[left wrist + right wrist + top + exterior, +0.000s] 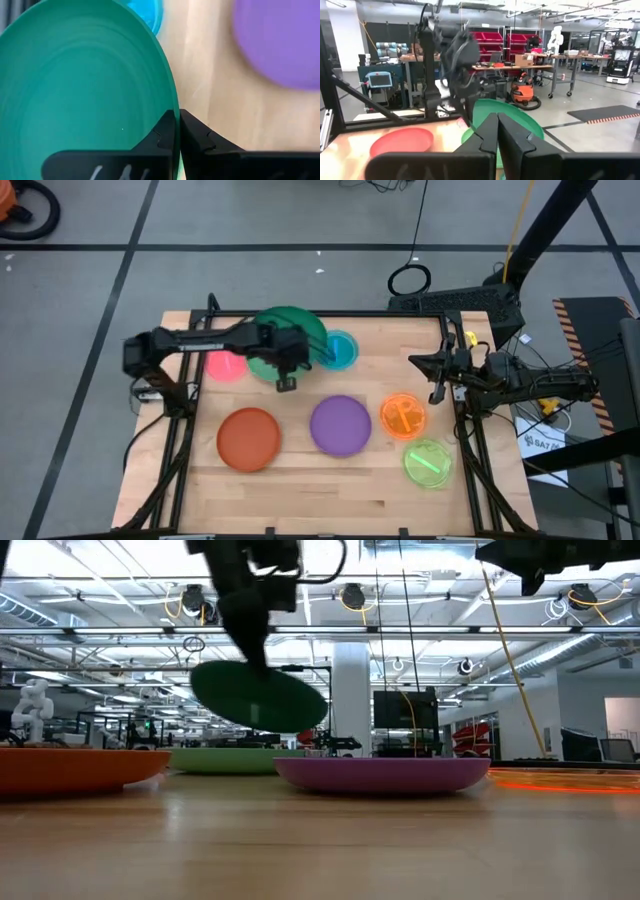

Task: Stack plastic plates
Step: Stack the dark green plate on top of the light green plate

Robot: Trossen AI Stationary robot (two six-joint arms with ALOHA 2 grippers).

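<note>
Dark green plate (272, 350) is clamped by its rim in the left gripper (285, 372), fingers (165, 132) pinched edge-on across the rim in the left wrist view. Low view shows it lifted clear of the table (300, 480), tilted, hanging over the light green plate (235, 760).

Near to far from the front edge: red-orange plate (248, 438) front-left, purple plate (341, 425) front-centre, lime green plate (428, 463) and orange plate (403, 417) front-right. Behind those, pink plate (226, 366) and blue plate (341, 350) flank the held plate; light green plate sits at the back, mostly hidden under it.

Key relation: light green plate lies below and slightly in front of the held one, so the next move is likely a straight lower and level-out, no sideways travel. Left arm is the one over it.

Right gripper (437, 375) waits at the right table edge, well apart, fingers closed on nothing in its wrist view.
</note>
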